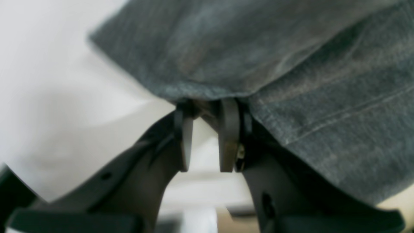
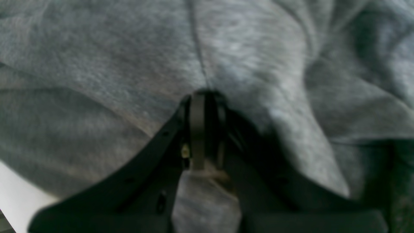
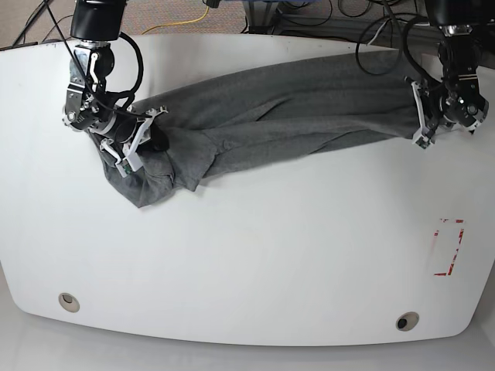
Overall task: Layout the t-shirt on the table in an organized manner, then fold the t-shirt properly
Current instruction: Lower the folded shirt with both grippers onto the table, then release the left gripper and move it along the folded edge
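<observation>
The dark heather-grey t-shirt (image 3: 294,108) stretches in a long twisted band across the far half of the white table (image 3: 271,255). My left gripper (image 3: 421,120) holds its right end; in the left wrist view the fingertips (image 1: 228,129) pinch the cloth edge (image 1: 258,48) near a stitched hem, with my left gripper (image 1: 205,108) low over the table (image 1: 48,97). My right gripper (image 3: 151,131) is shut on the bunched left end. In the right wrist view grey cloth (image 2: 97,64) fills the frame and a tongue of it passes between the fingers of my right gripper (image 2: 202,94).
A red tape rectangle (image 3: 449,247) marks the table's right side. Two round grommet holes (image 3: 69,301) (image 3: 405,320) sit near the front edge. Cables (image 3: 309,11) lie on the floor beyond the far edge.
</observation>
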Motion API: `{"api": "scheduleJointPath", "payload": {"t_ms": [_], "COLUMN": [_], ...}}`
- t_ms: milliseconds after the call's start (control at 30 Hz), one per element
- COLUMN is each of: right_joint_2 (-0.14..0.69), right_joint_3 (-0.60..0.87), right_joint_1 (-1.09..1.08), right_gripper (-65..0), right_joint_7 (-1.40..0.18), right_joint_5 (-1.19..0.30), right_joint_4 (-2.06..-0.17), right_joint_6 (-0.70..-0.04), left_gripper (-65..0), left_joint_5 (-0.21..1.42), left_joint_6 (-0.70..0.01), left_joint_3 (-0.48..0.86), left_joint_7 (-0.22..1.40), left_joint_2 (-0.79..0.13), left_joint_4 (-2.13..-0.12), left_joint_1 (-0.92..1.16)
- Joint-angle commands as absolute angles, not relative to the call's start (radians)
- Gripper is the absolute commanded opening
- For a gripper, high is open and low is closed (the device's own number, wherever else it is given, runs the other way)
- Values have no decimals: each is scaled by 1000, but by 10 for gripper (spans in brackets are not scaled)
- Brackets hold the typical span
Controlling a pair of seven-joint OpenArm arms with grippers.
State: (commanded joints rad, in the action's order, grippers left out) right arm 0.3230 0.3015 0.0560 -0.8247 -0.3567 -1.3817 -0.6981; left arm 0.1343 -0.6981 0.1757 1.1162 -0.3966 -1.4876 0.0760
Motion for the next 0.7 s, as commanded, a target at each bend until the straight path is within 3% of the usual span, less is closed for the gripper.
{"api": "scheduleJointPath", "payload": {"t_ms": [267,700], "right_joint_2": [318,295], "right_joint_3": [364,366], "right_joint_1": [93,119], "right_gripper": [-609,-609], "right_joint_7": [-825,-823], "right_joint_5": [-357,-357], "right_joint_4": [-1379,-1383], "right_joint_6": [-698,-698], "left_gripper": [-532,-529], "left_joint_5": [136,143], "left_joint_6": [-698,-698], "left_joint_3": [45,-22], "left_joint_7": [1070,1056], "left_joint_2": [-404,-400], "left_joint_4": [-1330,-1406], "left_joint_1": [-65,-143]}}
